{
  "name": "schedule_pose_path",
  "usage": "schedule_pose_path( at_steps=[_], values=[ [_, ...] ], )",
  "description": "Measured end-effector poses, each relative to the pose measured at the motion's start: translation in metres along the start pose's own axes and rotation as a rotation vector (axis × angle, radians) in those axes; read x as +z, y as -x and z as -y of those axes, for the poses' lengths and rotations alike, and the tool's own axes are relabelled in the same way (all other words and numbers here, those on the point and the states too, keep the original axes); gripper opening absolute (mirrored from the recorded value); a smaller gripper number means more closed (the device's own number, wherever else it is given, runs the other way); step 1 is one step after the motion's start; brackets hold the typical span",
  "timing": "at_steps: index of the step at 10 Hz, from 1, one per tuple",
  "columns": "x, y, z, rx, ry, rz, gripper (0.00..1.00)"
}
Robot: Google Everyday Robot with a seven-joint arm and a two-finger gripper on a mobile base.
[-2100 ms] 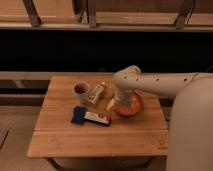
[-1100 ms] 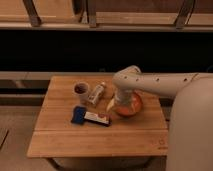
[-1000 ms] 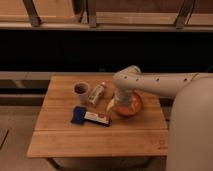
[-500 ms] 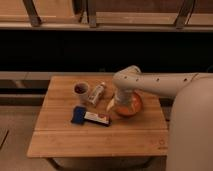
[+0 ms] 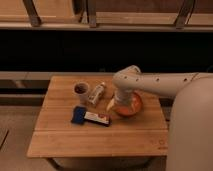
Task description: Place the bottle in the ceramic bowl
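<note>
The small pale bottle [image 5: 97, 93] lies on the wooden table [image 5: 100, 137], right beside the cup and to the left of the bowl. The glossy orange-red ceramic bowl [image 5: 131, 107] sits right of the table's middle. My gripper [image 5: 117, 102] points down over the bowl's left part, at the end of the pale arm [image 5: 160, 82] that reaches in from the right. The arm and gripper hide part of the bowl. The gripper is apart from the bottle, a short way to its right.
A small pale cup [image 5: 81, 90] with a dark inside stands left of the bottle. A flat blue-and-white box [image 5: 90, 117] lies in front of them. A dark shelf with rails runs behind the table. My pale body fills the lower right corner.
</note>
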Motion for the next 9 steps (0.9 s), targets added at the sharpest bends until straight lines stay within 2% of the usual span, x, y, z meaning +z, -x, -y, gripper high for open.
schedule_pose_path(
  at_steps=[2, 3, 4, 6, 7, 9],
  values=[
    [-0.013, 0.034, -0.01, -0.085, 0.03, 0.113, 0.8],
    [-0.024, 0.064, -0.025, -0.17, 0.054, 0.199, 0.8],
    [-0.03, 0.083, -0.038, -0.227, 0.068, 0.246, 0.8],
    [-0.03, 0.103, -0.053, -0.295, 0.076, 0.279, 0.8],
    [-0.029, 0.113, -0.052, -0.309, 0.064, 0.291, 0.8],
    [-0.029, 0.114, -0.053, -0.309, 0.064, 0.292, 0.8]
  ],
)
